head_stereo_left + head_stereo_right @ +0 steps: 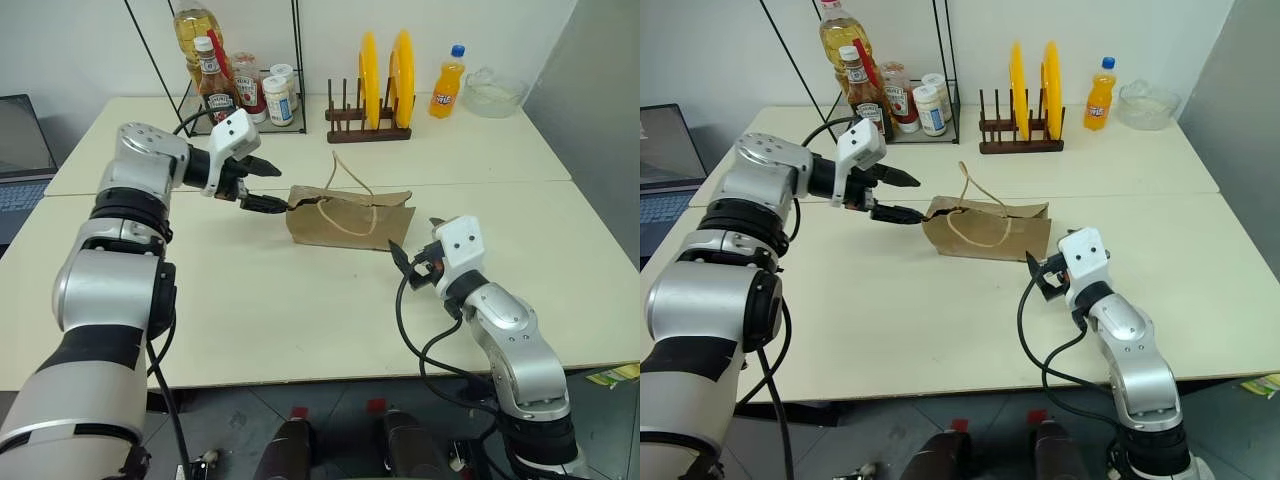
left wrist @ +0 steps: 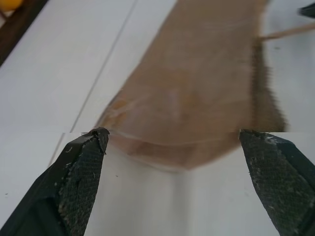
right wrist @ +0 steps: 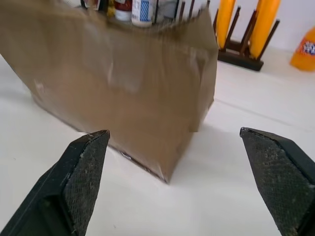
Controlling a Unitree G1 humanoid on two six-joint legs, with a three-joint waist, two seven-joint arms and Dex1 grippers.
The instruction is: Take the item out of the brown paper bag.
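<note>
Both grippers are spread wide and empty. The left gripper (image 1: 268,186) hovers at the left end of the brown paper bag (image 1: 350,222), its lower finger just at the torn rim of the mouth. The right gripper (image 1: 410,255) is held well above the table (image 1: 300,320), just off the bag's near right corner.

The step in hand is judged to be opening and steadying the bag so the item can be reached. Proceed as follows:

1. Use the right gripper to pin or pinch the bag's right end. The bag looks light and will likely slide if it is pushed unsupported.
2. Bring the left gripper to the mouth edge at the left end. Close on a single paper layer or enter between the layers; avoid pinching both walls together, which would seal the opening.
3. Keep clear of the twine handles (image 1: 345,190). One loop stands up above the bag and another lies across its front face; either could snag a finger.
4. Lift the mouth slowly, as creased paper can tear at the rim.

The bag is creased brown kraft paper, standing near the middle of the table with its top edge ragged. The item is presumably inside; you cannot tell its position or orientation from outside.
</note>
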